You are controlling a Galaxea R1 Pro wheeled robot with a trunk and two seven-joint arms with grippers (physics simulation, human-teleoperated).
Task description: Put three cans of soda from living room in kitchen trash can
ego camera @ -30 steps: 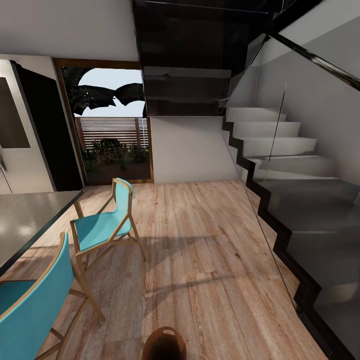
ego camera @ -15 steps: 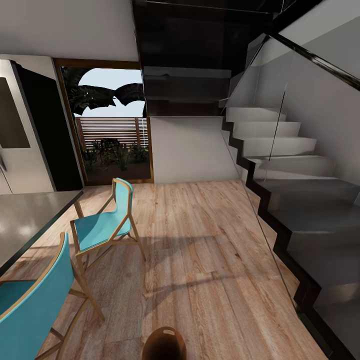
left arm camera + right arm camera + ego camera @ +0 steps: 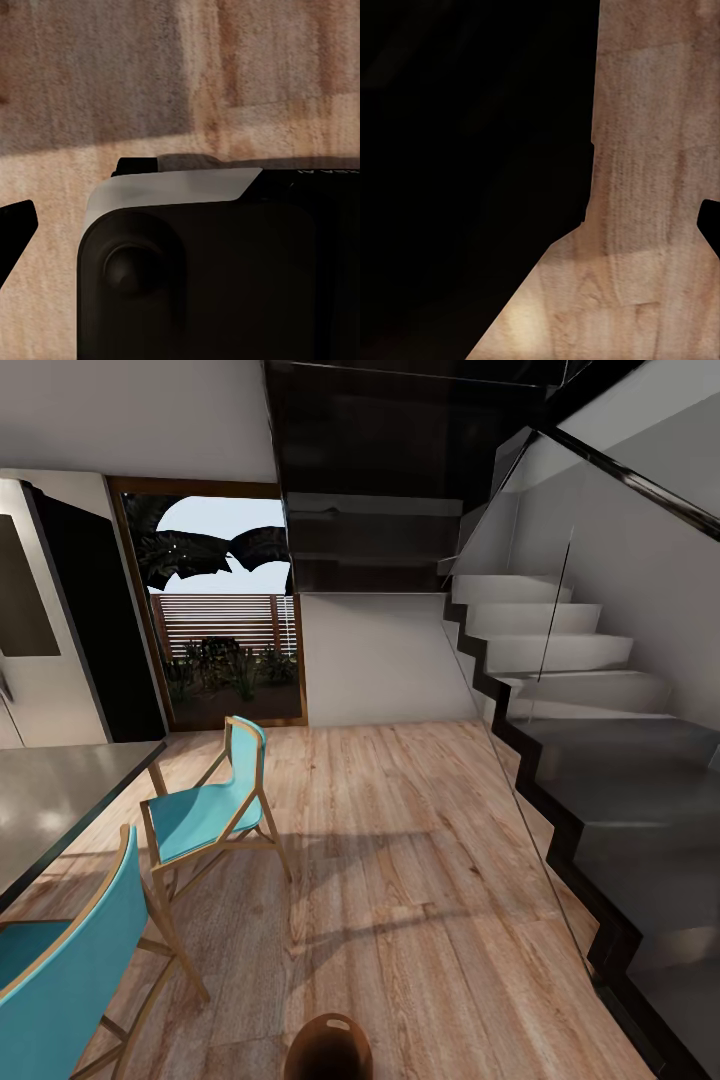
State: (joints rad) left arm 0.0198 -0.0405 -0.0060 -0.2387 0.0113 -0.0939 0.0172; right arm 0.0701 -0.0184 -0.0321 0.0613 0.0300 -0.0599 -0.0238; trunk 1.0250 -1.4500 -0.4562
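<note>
The tash can (image 3: 328,1048) stands on the wood floor at the bottom middle of the head view. It is a small round brown bin with a slot cut-out near its rim, partly cropped by the picture's edge. The three cans of soda are out of view. In the left wrist view a black fingertip (image 3: 15,229) sits at the picture's edge, beside a black and white part of my own body (image 3: 195,270). In the right wrist view another black fingertip (image 3: 711,225) sits at the edge above floorboards. Nothing lies between the fingers of either gripper.
Two turquoise wood-framed chairs (image 3: 205,815) (image 3: 60,970) stand beside a grey table (image 3: 50,800) at the left. The steel fridge (image 3: 40,630) is at far left, with a glass door (image 3: 225,630) behind it. Stairs with a glass balustrade (image 3: 600,760) run along the right. Open wood floor (image 3: 400,860) lies between.
</note>
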